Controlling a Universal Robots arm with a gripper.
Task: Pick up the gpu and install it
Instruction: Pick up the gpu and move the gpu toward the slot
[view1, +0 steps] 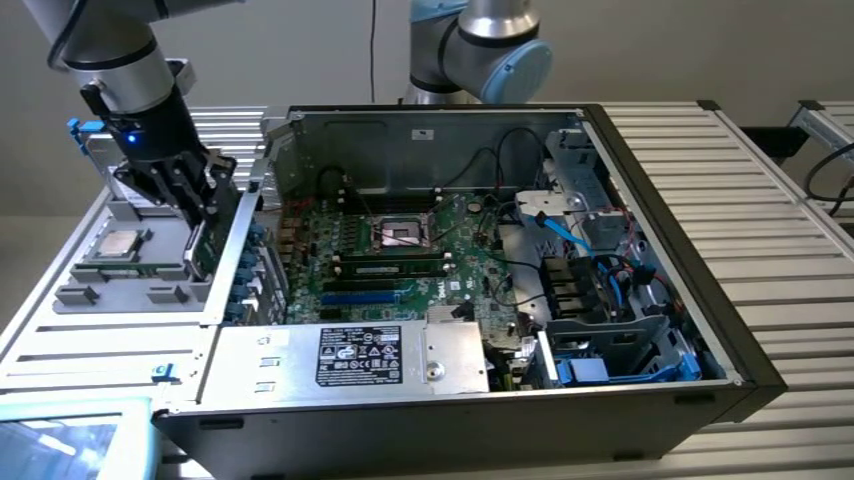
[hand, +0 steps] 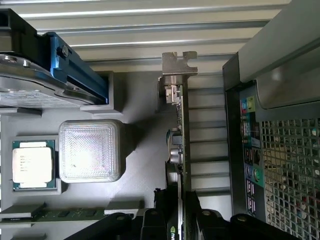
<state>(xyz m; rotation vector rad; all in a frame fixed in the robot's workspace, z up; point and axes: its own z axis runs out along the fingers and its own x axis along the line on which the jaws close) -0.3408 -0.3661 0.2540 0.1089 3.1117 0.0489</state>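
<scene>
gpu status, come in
gripper shut on the gpu. gpu upright on edge over the parts tray, outside the computer case. case wall stands right alongside the card.

At nine o'clock of the open computer case (view1: 400, 135), the gripper (view1: 198, 222) clasps the upright graphics card (view1: 202, 256) on a grey tray (view1: 100, 322); a processor chip (view1: 120, 243) lies at the card's nine o'clock.
</scene>
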